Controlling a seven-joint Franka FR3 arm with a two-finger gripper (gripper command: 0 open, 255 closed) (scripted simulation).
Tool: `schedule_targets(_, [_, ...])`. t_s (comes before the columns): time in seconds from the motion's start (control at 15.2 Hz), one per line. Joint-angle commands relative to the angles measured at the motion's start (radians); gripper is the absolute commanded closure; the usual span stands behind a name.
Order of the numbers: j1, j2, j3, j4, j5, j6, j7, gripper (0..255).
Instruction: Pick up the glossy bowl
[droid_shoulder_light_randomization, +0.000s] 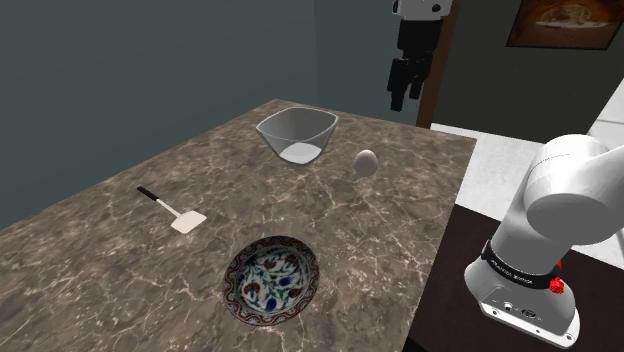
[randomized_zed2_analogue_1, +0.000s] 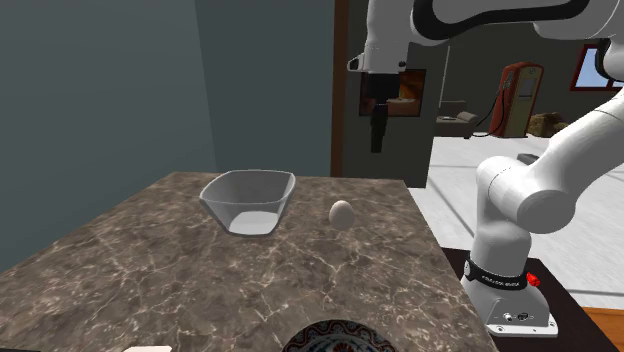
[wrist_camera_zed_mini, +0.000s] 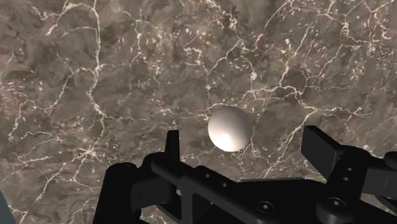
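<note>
A translucent grey, glossy bowl (droid_shoulder_light_randomization: 297, 135) (randomized_zed2_analogue_1: 248, 200) stands upright near the far side of the marble table (droid_shoulder_light_randomization: 110, 280). A white egg (droid_shoulder_light_randomization: 366, 162) (randomized_zed2_analogue_1: 341, 212) (wrist_camera_zed_mini: 229, 128) lies just to its right in the shoulder view. My black gripper (droid_shoulder_light_randomization: 404, 96) (randomized_zed2_analogue_1: 377, 135) (wrist_camera_zed_mini: 248, 149) hangs high over the table's far edge, pointing down, open and holding nothing. In the wrist view the egg lies far below, between the two fingers. The bowl is off to the shoulder view's left of the gripper and well below it.
A patterned dish (droid_shoulder_light_randomization: 271, 278) (randomized_zed2_analogue_1: 330, 342) with a red, blue and green floral design sits near the table's front. A white spatula (droid_shoulder_light_randomization: 175, 213) with a black handle lies at the shoulder view's left. The arm's base (droid_shoulder_light_randomization: 525, 285) stands on its dark stand beside the table.
</note>
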Motion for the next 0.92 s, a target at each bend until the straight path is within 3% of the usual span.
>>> schedule_targets(0.0, [0.0, 0.0, 0.0, 0.0, 0.0, 0.0, 0.0, 0])
schedule_targets(0.86, [0.038, 0.476, 0.142, 0.291, 0.003, 0.203, 0.154, 0])
